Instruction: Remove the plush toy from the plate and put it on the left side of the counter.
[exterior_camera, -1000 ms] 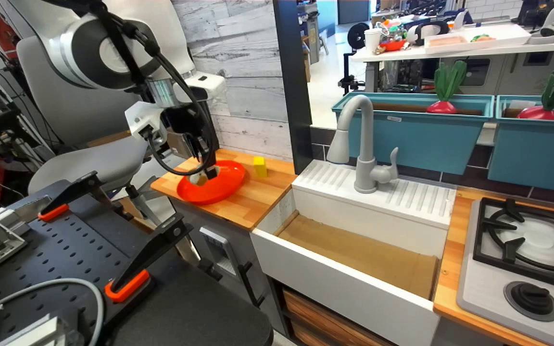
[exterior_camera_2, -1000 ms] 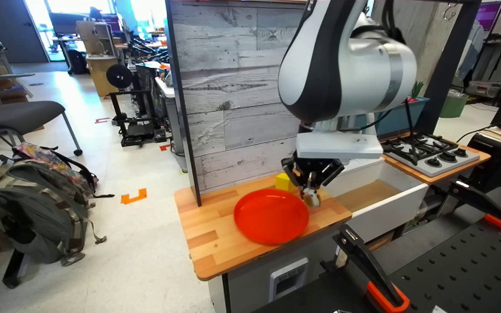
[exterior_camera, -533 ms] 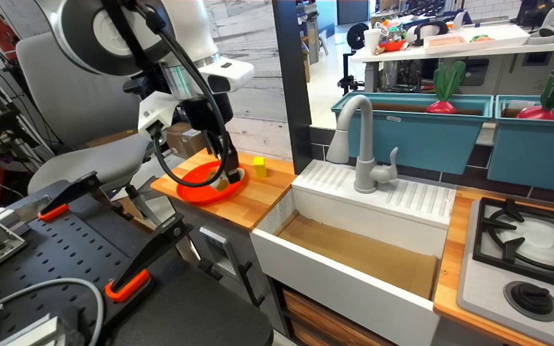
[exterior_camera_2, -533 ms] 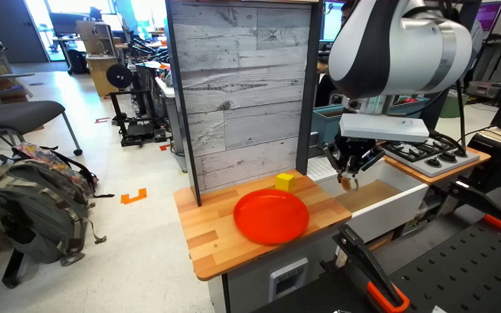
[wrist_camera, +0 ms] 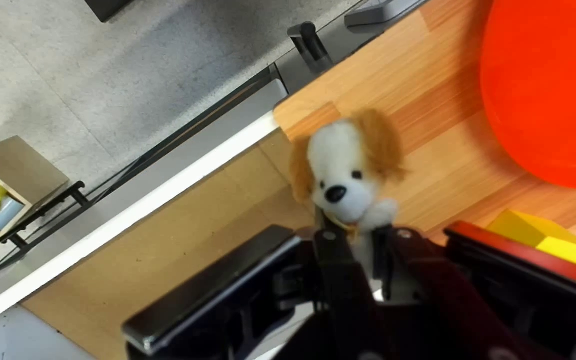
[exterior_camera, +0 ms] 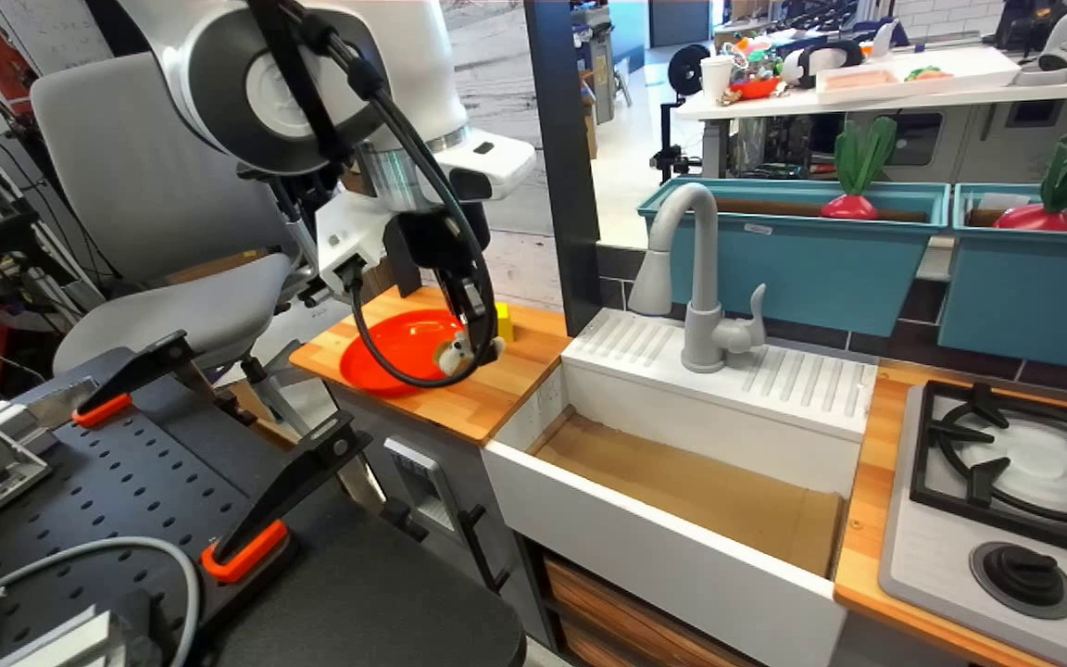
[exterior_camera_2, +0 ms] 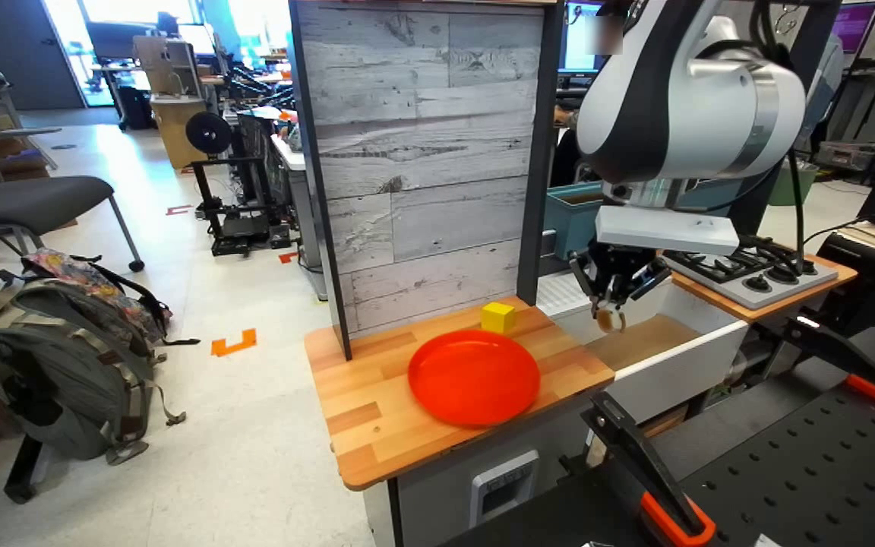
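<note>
Gripper [wrist_camera: 355, 237] and plush toy [wrist_camera: 340, 160] have shifted toward the white sink [exterior_camera: 663, 559], away from the smooth, round plate [exterior_camera_2: 474, 377]. Clasped between the jaws, the fuzzy, tan-eared toy is held aloft; the wrist view shows it against the junction of wooden counter [exterior_camera_2: 365, 441] and sink, its lower body hidden by the fingers [wrist_camera: 332, 245], the plate cropped.

The toy [wrist_camera: 338, 150] is fuzzy, like plush cloth; the plate [wrist_camera: 553, 100] smooth, glossy, plastic-looking; the counter [exterior_camera_2: 377, 441] smooth, grained wood; the sink [exterior_camera: 663, 560] smooth, its liner [exterior_camera: 700, 491] matt cardboard; the wall panel [exterior_camera_2: 422, 152] rough-looking wood; the faucet [exterior_camera: 706, 278] matt.
</note>
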Tool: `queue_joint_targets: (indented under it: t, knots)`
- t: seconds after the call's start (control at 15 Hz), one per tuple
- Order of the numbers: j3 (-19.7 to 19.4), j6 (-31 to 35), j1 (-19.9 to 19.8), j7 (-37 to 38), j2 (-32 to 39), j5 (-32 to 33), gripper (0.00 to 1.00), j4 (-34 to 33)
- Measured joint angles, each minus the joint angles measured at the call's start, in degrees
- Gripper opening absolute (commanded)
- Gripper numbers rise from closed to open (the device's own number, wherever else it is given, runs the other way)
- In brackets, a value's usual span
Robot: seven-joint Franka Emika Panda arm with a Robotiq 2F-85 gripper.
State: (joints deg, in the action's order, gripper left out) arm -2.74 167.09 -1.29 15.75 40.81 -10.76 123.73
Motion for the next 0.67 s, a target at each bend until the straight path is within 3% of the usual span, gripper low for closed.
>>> queue_joint_targets:
  t: [0.47, 0.53, 0.67]
  knots:
    - [2.35, -0.08, 0.27, 0.0, 8.83, 0.0, 0.04, -7.88]
    - [2.7, -0.08, 0.33, 0.0, 9.78, 0.0, 0.4, -8.76]
    - [3.36, -0.16, 0.35, 0.0, 11.37, 0.0, 0.47, -10.38]
